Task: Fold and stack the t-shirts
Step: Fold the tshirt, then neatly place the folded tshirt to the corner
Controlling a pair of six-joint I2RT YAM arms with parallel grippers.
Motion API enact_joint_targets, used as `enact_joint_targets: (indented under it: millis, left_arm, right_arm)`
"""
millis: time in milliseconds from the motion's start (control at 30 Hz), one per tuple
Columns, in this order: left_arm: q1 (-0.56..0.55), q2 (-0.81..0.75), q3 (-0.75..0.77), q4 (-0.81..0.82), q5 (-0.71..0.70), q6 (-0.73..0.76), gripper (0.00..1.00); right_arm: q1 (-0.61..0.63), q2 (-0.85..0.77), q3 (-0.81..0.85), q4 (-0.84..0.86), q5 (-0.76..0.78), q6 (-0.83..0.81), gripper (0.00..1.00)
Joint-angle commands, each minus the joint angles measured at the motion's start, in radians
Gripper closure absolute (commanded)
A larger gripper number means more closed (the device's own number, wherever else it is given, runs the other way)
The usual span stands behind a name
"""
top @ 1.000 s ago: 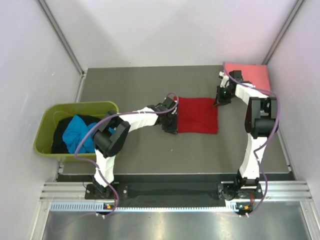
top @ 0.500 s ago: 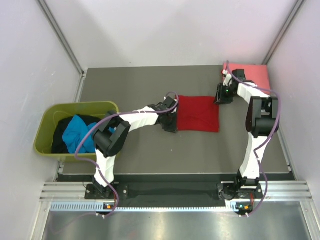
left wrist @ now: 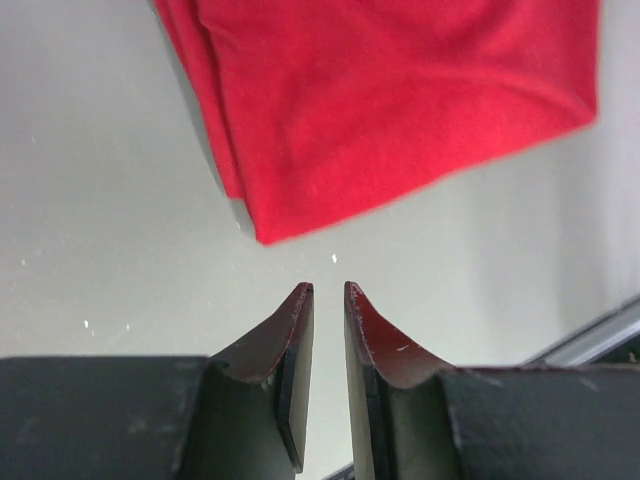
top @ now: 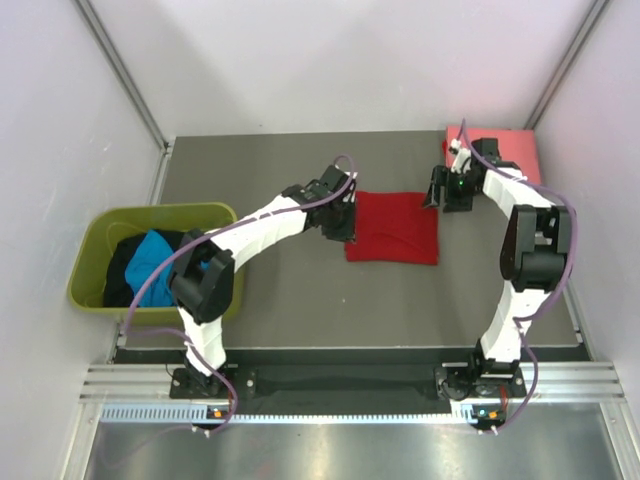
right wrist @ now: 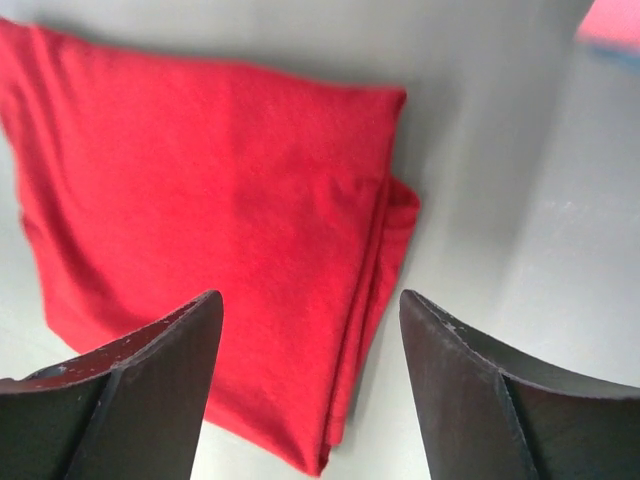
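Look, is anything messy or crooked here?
A little: the folded red t-shirt lies slightly crooked, with a lower layer poking out along one edge. The turquoise shirt and black shirt lie bundled in the green tub.

Olive-green tub (top: 160, 209) at the grey table's (top: 300, 295) left edge, perhaps partly overhanging it.

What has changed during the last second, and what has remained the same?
The right gripper opened and let go of the red t-shirt at its far right corner. The left gripper drew off the shirt's left edge toward the far side, jaws narrow and empty. The folded red t-shirt, the salmon-pink t-shirt and the olive-green tub stayed in place.
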Motion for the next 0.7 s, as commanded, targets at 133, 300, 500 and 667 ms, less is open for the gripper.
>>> enact_joint_targets:
  millis: [133,300,500,667]
  left_arm:
    - [0.004,-0.209,-0.087,0.000,0.091,0.098,0.76]
    - [0.004,-0.334,-0.165,0.028,0.045,0.149,0.76]
    - [0.004,-0.453,-0.295,0.095,-0.070,0.173,0.75]
    - [0.006,-0.497,-0.303,0.080,-0.084,0.190,0.74]
  right_arm:
    - [0.004,0.079,-0.021,0.044,-0.013,-0.046,0.28]
    - [0.068,0.113,-0.030,0.021,0.038,-0.096,0.30]
    - [0.079,0.113,-0.061,0.032,0.102,-0.081,0.57]
    - [0.081,0.051,-0.024,0.050,0.122,-0.081,0.97]
